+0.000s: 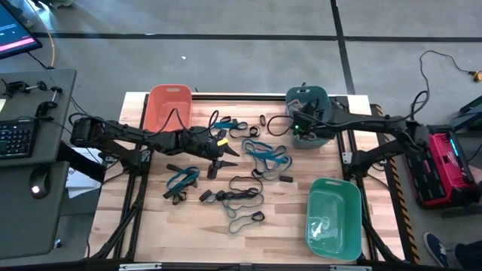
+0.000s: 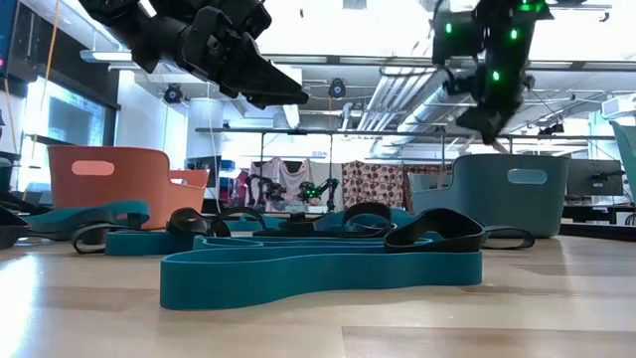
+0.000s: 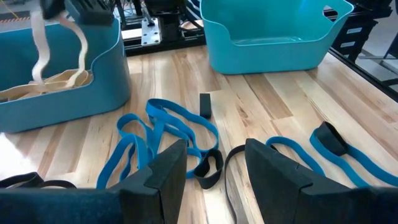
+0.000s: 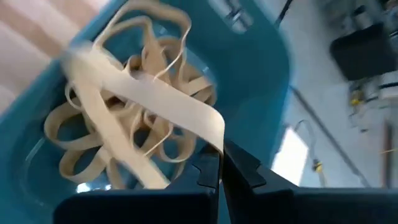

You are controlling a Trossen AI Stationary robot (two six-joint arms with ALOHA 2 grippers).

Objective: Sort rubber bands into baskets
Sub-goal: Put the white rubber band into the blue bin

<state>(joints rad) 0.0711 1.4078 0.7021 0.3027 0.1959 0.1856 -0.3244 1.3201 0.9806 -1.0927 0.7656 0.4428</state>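
Tan rubber band [image 4: 149,102] hangs clenched in the right gripper [image 4: 221,165] over the dark teal basket [image 1: 325,102]; next, release it there. Left gripper [image 3: 214,165] hovers released above blue bands [image 3: 168,127] on the counter [image 1: 188,226]

Light wood table [image 1: 151,226], plank top. On it: orange-salmon basket [image 1: 169,105] at far left, dark teal basket [image 1: 310,113] at far right, lighter green basket [image 1: 334,218] near right. Blue & black rubber bands [image 1: 248,169] lie scattered in middle.
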